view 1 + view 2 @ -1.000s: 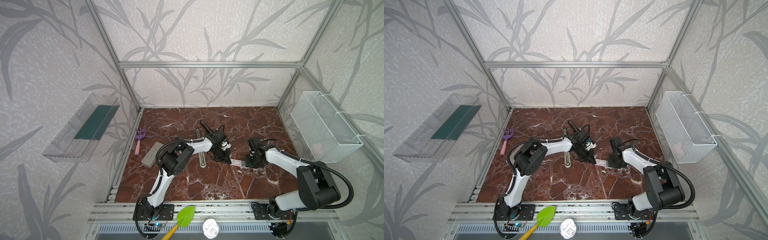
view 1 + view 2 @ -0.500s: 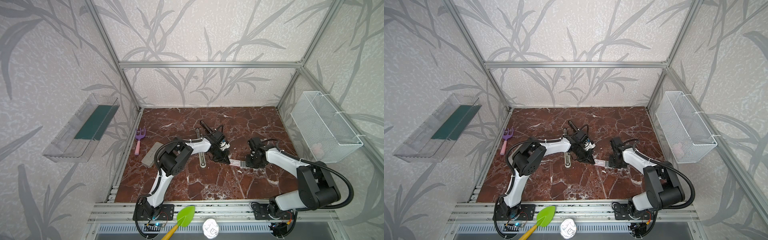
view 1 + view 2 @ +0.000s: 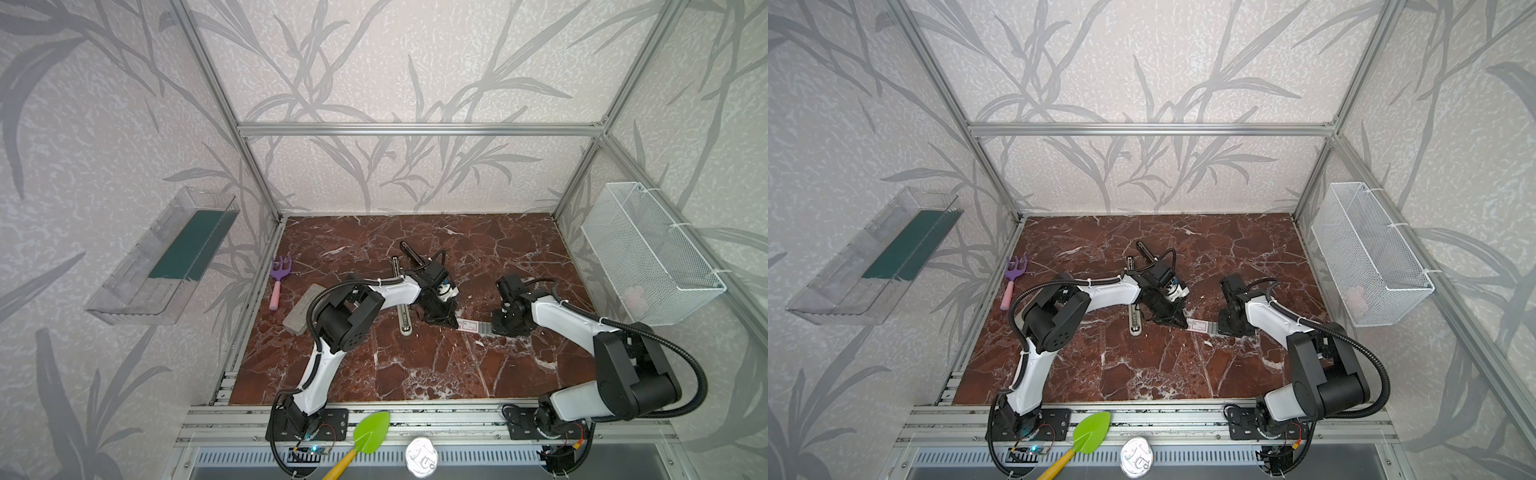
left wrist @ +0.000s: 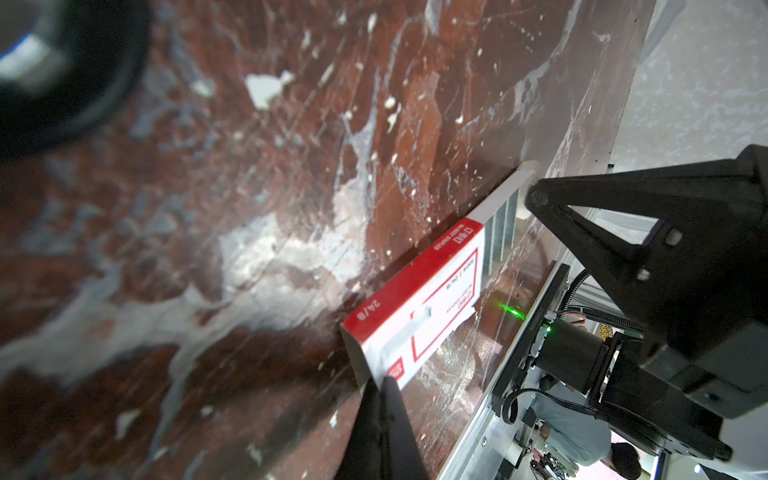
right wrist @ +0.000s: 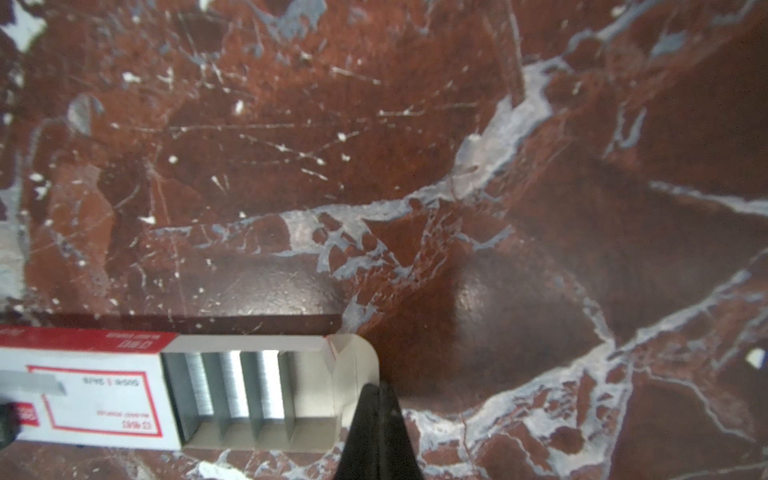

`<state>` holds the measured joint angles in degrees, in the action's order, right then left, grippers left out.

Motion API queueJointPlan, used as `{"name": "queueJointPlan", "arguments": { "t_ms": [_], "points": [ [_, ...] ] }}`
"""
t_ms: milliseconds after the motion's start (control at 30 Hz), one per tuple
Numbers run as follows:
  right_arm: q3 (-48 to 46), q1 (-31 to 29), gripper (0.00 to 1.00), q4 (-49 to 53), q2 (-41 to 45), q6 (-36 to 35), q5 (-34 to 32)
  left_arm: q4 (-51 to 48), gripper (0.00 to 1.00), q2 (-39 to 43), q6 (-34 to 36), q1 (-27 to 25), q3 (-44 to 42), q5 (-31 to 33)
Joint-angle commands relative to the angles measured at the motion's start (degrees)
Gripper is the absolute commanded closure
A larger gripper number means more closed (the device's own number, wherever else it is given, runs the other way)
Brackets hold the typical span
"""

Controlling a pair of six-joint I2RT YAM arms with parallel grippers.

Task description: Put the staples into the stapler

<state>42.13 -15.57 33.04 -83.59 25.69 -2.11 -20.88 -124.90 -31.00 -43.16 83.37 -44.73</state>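
Left wrist view: the staple box [image 4: 419, 307] lies flat on the marble surface [image 4: 249, 166], with the left fingers [image 4: 376, 424] pressed together at its sleeve end. Right wrist view: the right fingers [image 5: 374, 419], likewise closed, meet the half-out tray's tab; the staples [image 5: 232, 386] look light, stiff and brittle, best pinched across a strip's long sides. In both top views the box lies near the open stapler [image 3: 402, 309], wallpapered walls around.
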Motion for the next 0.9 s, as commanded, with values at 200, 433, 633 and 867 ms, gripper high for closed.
{"name": "queueJointPlan", "arguments": {
  "t_ms": [200, 433, 633, 867],
  "points": [
    [0.0, 0.3, 0.83, 2.0, 3.7, -0.7, -0.6, -1.6, 0.73, 3.1, -0.1, 0.6, -1.5, 1.4],
    [1.7, 0.1, 0.83, 3.0, 7.1, -2.1, 2.1, -1.1, 0.63, 7.7, -0.9, 1.1, -3.9, 3.1],
    [2.0, -1.7, 0.84, 0.5, 5.1, -3.2, 5.3, -0.7, 0.61, 12.8, -1.3, 1.3, -7.8, 6.3],
    [3.1, -3.5, 0.85, -0.9, 0.2, -3.2, 5.6, -0.6, 0.60, 17.6, -1.6, 1.4, -10.8, 8.5]
  ]
}}
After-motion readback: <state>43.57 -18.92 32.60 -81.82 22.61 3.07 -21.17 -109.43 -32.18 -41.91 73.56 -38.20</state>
